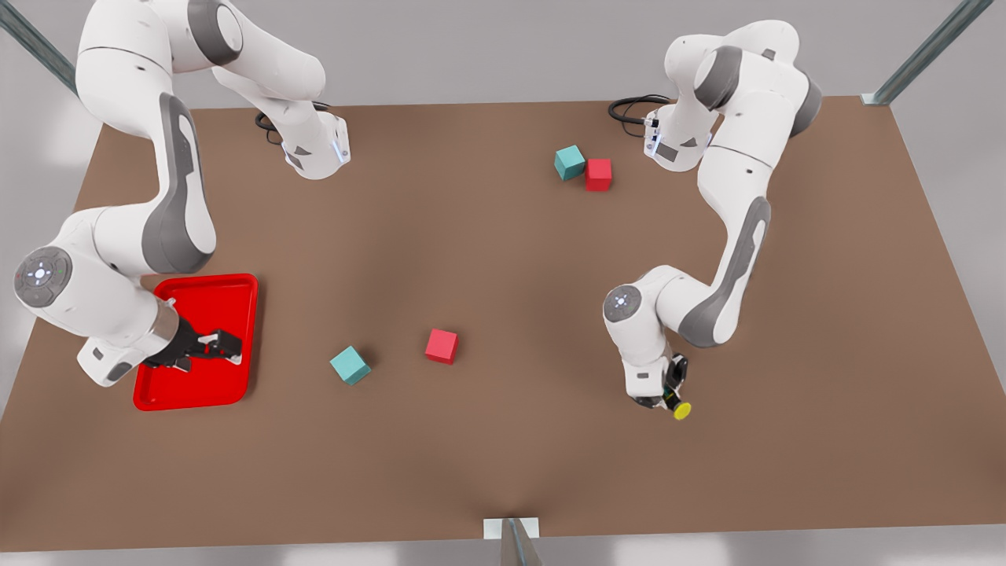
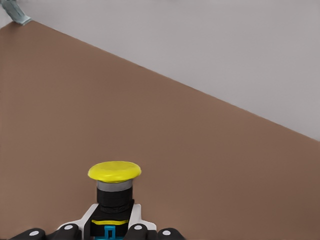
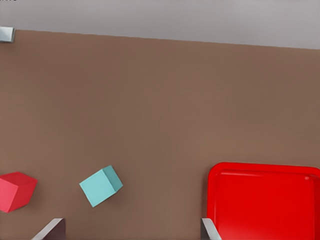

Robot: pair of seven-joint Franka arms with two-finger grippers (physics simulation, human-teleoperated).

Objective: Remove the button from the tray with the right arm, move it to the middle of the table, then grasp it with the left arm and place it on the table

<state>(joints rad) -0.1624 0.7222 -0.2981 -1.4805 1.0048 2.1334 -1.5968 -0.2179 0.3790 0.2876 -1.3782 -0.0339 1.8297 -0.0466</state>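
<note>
The brown tabletop [image 1: 503,314] carries a red tray [image 1: 228,295] at the front view's left, two teal cubes and two red cubes. The right arm [image 1: 118,259] reaches over the tray, its hand [image 1: 211,347] spread and holding nothing. The left arm [image 1: 723,236] is at the front view's right; its hand [image 1: 670,398] is clamped on the dark base of the button [image 1: 681,409], well above the tabletop. The button looks light, rigid and small. Its boxy base is the sure grip; the smooth yellow cap would likely slip. Its long axis runs base to cap, tipped outward from the fingers, toward the near right edge.
</note>
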